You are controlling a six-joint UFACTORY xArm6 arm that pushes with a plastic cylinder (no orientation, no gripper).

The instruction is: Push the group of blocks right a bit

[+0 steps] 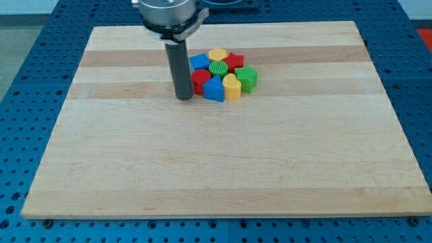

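Observation:
A tight group of blocks lies on the wooden board (202,169) near the view's top centre. It holds a blue block (199,62), a yellow block (217,54), a red star-like block (234,61), a green block (219,68), a red cylinder (200,79), a blue block (214,89), a yellow block (231,87) and a green block (247,79). My tip (183,98) rests on the board at the group's left side, right beside the red cylinder. Whether it touches it I cannot tell.
The arm's metal end (169,15) hangs over the board's top edge, above the rod. A blue perforated table (34,81) surrounds the board on all sides.

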